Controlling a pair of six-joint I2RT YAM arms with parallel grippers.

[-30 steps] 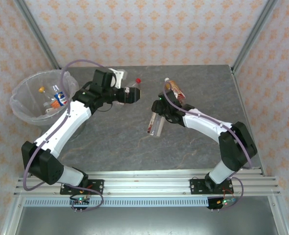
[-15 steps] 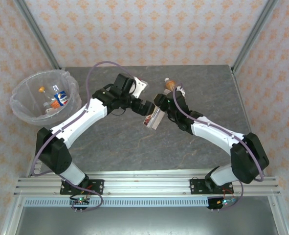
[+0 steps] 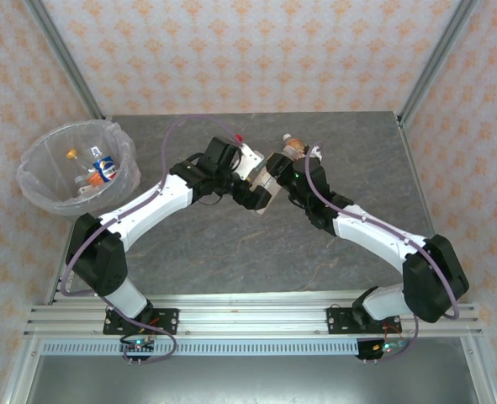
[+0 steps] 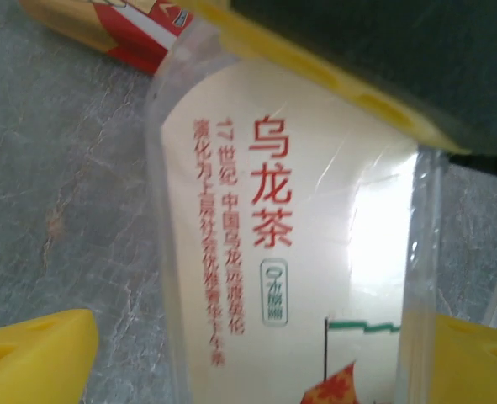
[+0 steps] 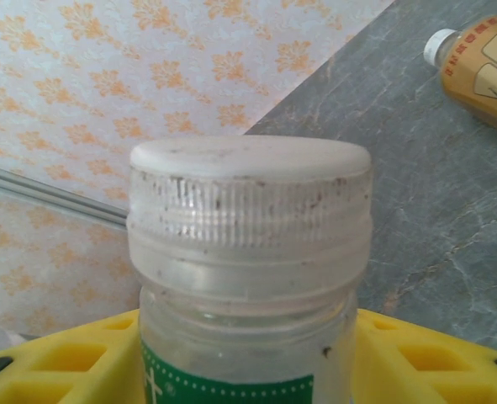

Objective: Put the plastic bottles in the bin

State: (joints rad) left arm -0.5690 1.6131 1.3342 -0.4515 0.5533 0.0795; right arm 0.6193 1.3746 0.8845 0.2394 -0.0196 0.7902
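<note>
top external: both arms reach in over the middle of the grey table (image 3: 189, 244). the right gripper (image 3: 275, 172) holds a clear tea bottle (image 3: 263, 179), and the left gripper (image 3: 257, 197) sits at the bottle's other end. the bin (image 3: 38, 189) stands at the far left, well apart from both grippers, with a blue-labelled bottle (image 3: 104, 168) and an orange-capped bottle (image 3: 73, 155) inside. a brown-labelled bottle (image 3: 293, 147) lies on the table just beside the right gripper. a red cap (image 3: 240, 135) shows beyond the left arm.

left wrist: the tea bottle (image 4: 298, 252), with a white label and red chinese characters, runs between the left gripper's (image 4: 256, 362) yellow fingers (image 4: 38, 358). they stand wide: bare table shows between one finger and the bottle, while the other is at its edge. a yellow finger of the right gripper crosses the bottle's upper end. the brown-labelled bottle (image 4: 105, 25) lies beyond.

right wrist: the right gripper's (image 5: 248, 370) fingers (image 5: 71, 362) are clamped half open on the tea bottle's body, under its white cap (image 5: 250, 160). the brown-labelled bottle (image 5: 483, 59) lies on the table behind.
</note>
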